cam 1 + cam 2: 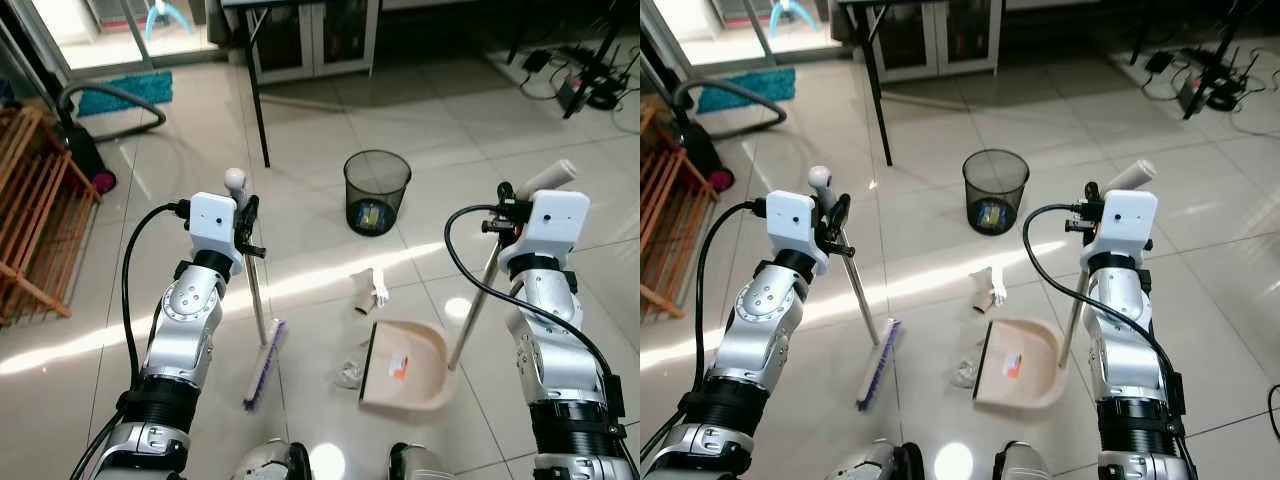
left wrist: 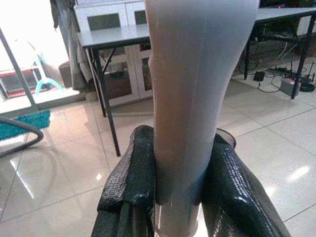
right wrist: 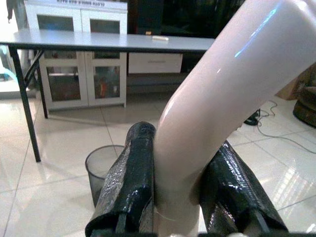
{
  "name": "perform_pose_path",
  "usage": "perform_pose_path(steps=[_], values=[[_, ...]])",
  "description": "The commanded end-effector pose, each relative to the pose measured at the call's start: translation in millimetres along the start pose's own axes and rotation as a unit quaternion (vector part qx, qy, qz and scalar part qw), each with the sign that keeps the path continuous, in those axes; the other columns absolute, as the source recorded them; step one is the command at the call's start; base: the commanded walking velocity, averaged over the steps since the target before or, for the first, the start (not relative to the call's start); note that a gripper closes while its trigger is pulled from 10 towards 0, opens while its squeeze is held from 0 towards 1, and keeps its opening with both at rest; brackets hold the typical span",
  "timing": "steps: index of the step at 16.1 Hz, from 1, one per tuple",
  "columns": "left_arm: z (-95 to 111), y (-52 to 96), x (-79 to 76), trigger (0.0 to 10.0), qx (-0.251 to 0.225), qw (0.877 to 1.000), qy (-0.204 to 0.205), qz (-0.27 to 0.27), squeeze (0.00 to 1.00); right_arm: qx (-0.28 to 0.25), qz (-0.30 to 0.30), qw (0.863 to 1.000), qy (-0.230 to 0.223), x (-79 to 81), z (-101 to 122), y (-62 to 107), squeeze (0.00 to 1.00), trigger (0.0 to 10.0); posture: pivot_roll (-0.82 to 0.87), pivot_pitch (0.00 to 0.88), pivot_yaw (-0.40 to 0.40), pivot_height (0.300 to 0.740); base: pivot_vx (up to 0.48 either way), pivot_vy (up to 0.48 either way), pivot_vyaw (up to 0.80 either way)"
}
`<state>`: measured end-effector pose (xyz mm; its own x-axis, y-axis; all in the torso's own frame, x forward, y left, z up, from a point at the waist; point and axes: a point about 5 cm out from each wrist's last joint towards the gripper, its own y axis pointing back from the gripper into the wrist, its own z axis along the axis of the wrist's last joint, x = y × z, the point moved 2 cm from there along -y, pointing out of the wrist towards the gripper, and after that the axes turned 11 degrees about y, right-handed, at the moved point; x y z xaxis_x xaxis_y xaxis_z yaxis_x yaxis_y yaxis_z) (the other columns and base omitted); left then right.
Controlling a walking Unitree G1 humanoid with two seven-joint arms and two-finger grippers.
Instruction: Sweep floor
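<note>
My left gripper [image 1: 246,222] is shut on the upper handle of a broom [image 1: 256,300], whose purple bristle head [image 1: 264,364] rests on the tiles. In the left wrist view the pale handle [image 2: 190,98] sits tight between both black fingers [image 2: 136,182]. My right gripper [image 1: 510,205] is shut on the beige handle [image 3: 217,113] of a long-handled dustpan [image 1: 408,368], which lies flat on the floor. Crumpled paper [image 1: 367,290] lies just beyond the pan's open edge. A clear wrapper [image 1: 349,373] lies between the broom head and the pan.
A black mesh bin [image 1: 376,190] with something yellow inside stands a little further ahead. A black table leg [image 1: 258,110] rises behind the broom. A wooden rack [image 1: 35,215] and a vacuum hose [image 1: 110,95] are on the left. Cables [image 1: 585,75] lie at the far right.
</note>
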<state>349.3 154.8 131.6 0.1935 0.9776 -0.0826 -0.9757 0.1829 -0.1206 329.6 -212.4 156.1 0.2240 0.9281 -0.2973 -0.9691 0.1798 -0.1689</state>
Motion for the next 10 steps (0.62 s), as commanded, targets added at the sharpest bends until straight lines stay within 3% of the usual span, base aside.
perform_pose_path(steps=[1,3,6,10], values=[[7,-0.1,4.9,10.0,-0.017,1.000,-0.004,0.008,0.00,-0.027,-0.004,0.999,0.021,-6.3,8,-0.3,0.00,10.0,-0.01,0.106,0.068,0.740,0.000,0.000,0.00],[5,3.2,7.1,10.0,-0.022,1.000,-0.020,0.007,0.00,-0.029,-0.003,0.997,0.068,-9.7,2,-0.1,0.00,10.0,-0.01,0.115,0.074,0.740,0.000,0.000,0.00],[1,0.6,3.1,10.0,-0.021,0.999,-0.026,-0.008,0.00,-0.031,-0.004,0.994,0.104,-9.5,-5,-6.7,0.00,10.0,0.02,0.158,0.068,0.740,0.000,0.000,0.00],[4,-11.5,1.5,10.0,-0.022,0.999,-0.037,-0.022,0.00,-0.033,0.003,0.993,0.117,2.9,-5,-22.8,0.00,10.0,0.04,0.210,0.077,0.740,0.000,0.000,0.00]])
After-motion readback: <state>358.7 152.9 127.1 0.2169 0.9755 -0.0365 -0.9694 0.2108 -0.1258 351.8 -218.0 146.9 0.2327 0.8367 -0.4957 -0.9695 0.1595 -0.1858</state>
